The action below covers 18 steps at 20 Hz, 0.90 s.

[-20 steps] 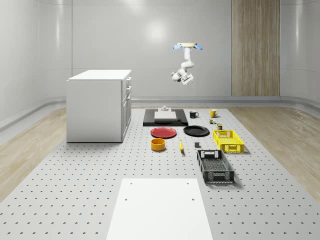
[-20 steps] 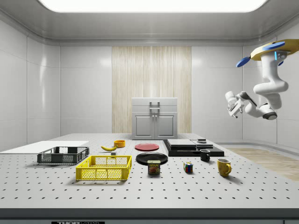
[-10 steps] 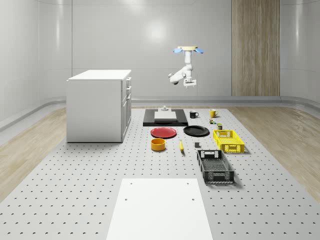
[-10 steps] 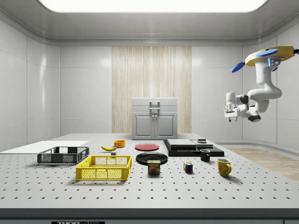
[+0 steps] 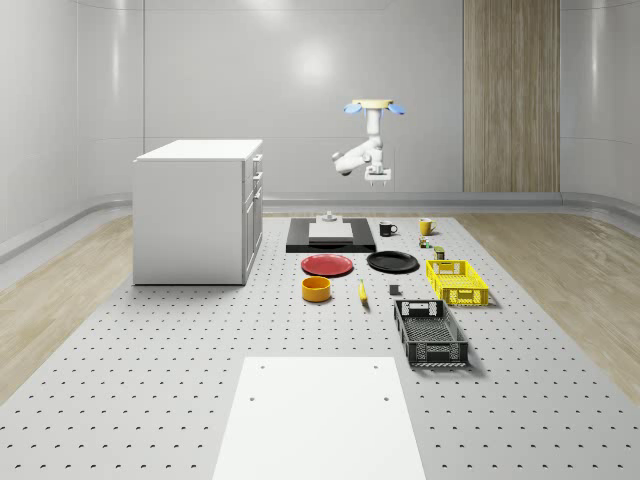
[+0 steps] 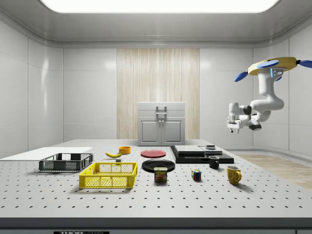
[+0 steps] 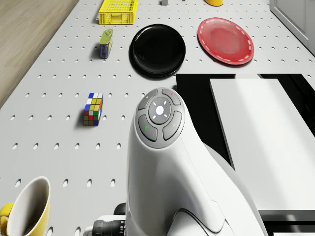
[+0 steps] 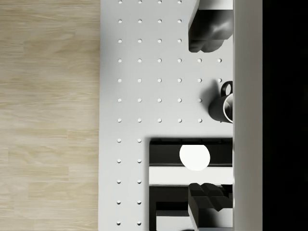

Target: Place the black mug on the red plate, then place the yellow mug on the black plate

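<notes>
Hovering high in the upper centre of the whole-scene view, the drone [image 5: 373, 106] hangs over the far end of a grey perforated table [image 5: 150, 380], its glossy white arm bent down and to the frame's left. The gripper [image 5: 378, 180] points downward, well above the tabletop. In the wrist view its dark fingers [image 8: 207, 29] stand wide apart with nothing between them.

The black mug [image 5: 387, 229] sits on the table just beside a flat black slab [image 5: 331, 237] that carries a white block. In the wrist view the mug [image 8: 222, 103] is partly cut off by a pale vertical band. The yellow mug [image 5: 426, 227] stands near it, toward the whole-scene view's right, and in the drone view half of it [image 7: 24, 211] is cropped. Both mugs are upright. The round red plate [image 5: 328, 265] and the glossy black plate [image 5: 392, 262] lie side by side at mid-frame, both bare.

In the lower centre of the side view a tin [image 6: 161, 174] bears a label that reads "SPAM". Lettering along the table's front edge begins "THOR" and is clipped by the frame's bottom. A multicoloured puzzle cube [image 6: 196, 175] sits right of the tin, and a yellow mesh basket [image 6: 108, 175] to its left. Further left stands a black mesh basket [image 6: 66, 162]. A banana [image 6: 113, 154] and an orange bowl [image 6: 125, 149] lie behind them. A white cabinet [image 5: 198, 210] fills the whole-scene view's left.
</notes>
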Motion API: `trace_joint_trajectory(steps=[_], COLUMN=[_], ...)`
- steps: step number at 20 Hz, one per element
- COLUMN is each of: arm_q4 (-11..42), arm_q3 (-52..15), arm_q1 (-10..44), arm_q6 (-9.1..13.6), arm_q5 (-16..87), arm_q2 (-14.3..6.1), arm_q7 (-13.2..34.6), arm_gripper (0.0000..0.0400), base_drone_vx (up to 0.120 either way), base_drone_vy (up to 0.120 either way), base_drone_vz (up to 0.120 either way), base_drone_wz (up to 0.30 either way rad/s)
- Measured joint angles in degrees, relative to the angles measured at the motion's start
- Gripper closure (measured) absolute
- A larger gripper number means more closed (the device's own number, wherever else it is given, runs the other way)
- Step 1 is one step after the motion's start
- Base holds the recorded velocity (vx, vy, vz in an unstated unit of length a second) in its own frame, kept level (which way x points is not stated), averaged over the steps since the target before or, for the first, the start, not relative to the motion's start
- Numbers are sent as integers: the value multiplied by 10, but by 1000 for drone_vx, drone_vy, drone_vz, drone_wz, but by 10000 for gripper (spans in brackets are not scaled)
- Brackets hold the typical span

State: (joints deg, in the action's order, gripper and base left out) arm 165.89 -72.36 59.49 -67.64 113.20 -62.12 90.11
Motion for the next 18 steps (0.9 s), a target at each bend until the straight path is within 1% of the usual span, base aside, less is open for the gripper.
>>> trace_joint_trajectory(steps=[18], arm_q4=[-4], arm_q3=[-20], arm_q1=[25], arm_q6=[-44], arm_q5=[-27], arm_q2=[-54], arm_q7=[22], arm_gripper=[0], base_drone_vx=[120], base_drone_vy=[0], base_drone_vz=[-120], base_drone_wz=[0])
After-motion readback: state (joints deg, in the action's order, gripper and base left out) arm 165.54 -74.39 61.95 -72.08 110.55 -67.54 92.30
